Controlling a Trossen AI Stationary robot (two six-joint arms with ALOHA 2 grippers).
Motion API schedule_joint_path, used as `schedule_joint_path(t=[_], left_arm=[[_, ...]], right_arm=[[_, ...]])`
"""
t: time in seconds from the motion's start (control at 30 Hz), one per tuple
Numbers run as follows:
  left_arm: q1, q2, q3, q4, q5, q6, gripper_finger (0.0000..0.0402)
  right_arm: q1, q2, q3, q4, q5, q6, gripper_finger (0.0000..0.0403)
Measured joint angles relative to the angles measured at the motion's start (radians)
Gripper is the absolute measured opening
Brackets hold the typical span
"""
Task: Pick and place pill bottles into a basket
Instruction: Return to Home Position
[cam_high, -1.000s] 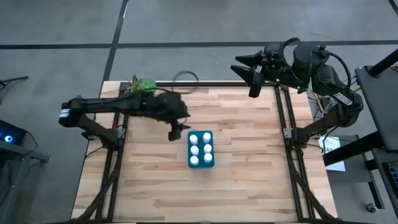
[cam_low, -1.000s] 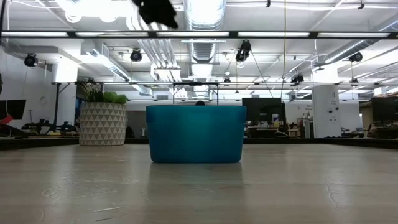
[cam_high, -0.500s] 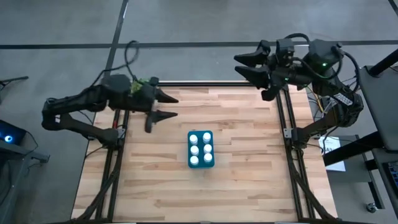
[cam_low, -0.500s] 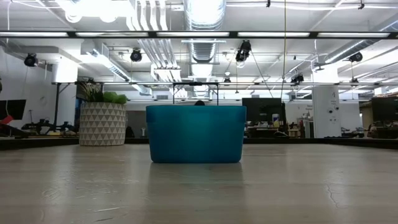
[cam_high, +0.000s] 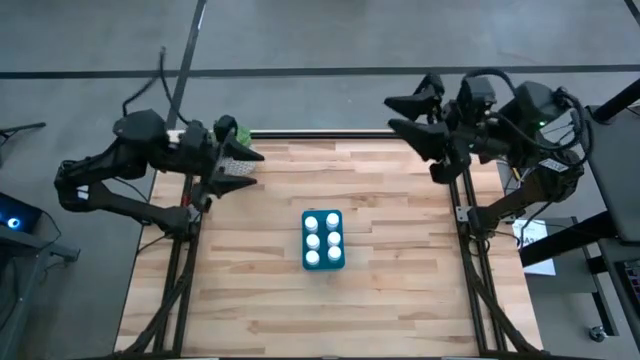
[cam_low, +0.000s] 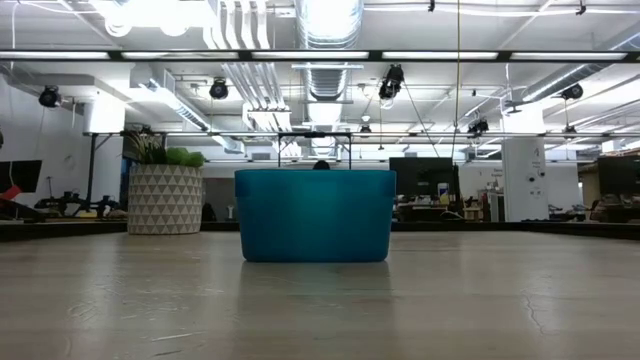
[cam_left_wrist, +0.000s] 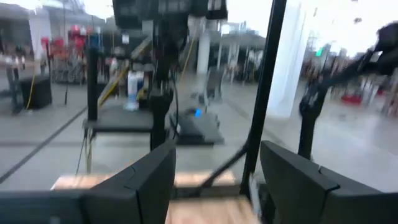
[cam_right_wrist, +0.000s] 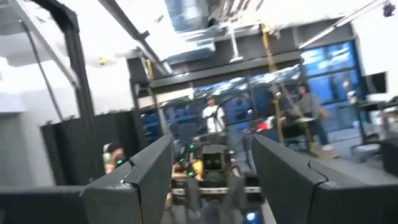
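Bottles (cam_high: 313, 240) fill the basket (cam_high: 323, 266), unseen in low view; left gripper (cam_high: 256, 168) and right gripper (cam_high: 389, 113) fingers part open.

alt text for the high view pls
A teal basket at the middle of a wooden table holds six white pill bottles in two rows of three. The left gripper and right gripper hang open near the table's upper-left and upper-right corners, away from the basket.
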Motion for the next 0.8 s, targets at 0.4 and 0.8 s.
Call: schedule_joint_path(t=[0.4,0.8], left_arm=[[0.0,-0.087,0.01,0.115,-0.047,-0.068,0.0144],[0.0,-0.144,0.004,0.194,-0.066,-0.058,0.0014]], right_arm=[[0.004,-0.118,-0.001,0.027,-0.063,-0.056,0.021],[0.004,-0.289,-0.024,-0.036,-0.067,-0.12,0.0154]])
